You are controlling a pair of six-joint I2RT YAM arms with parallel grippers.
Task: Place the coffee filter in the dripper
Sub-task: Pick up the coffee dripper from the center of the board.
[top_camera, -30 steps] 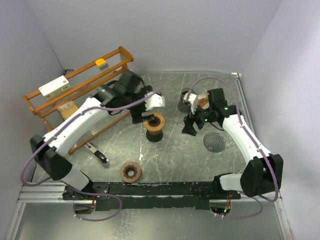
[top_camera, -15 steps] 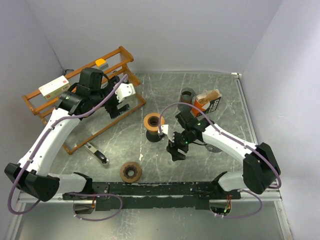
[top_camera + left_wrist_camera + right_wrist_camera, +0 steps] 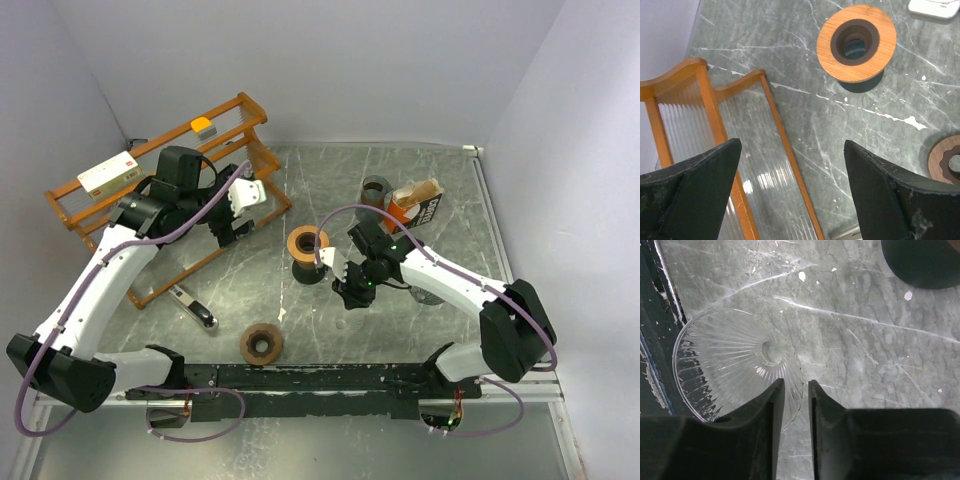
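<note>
Right wrist claw (image 3: 796, 390) is closing on the clear ribbed dripper (image 3: 725, 365) at its rim.

White shells and black joints on left arm (image 3: 95, 285) and right arm (image 3: 455, 283), each trailed by a looping purple-grey cable (image 3: 200, 212). Matte black wedge fingers (image 3: 695, 195), scuffed pale along the edges.

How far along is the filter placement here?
Done: nothing seated; the wood-ringed stand is empty. In hand: the right pincer is still closing on the ribbed glass cone at its rim; the left pincer is open, holding nothing. Left: carry the cone over and seat it in the stand's ring.
</note>
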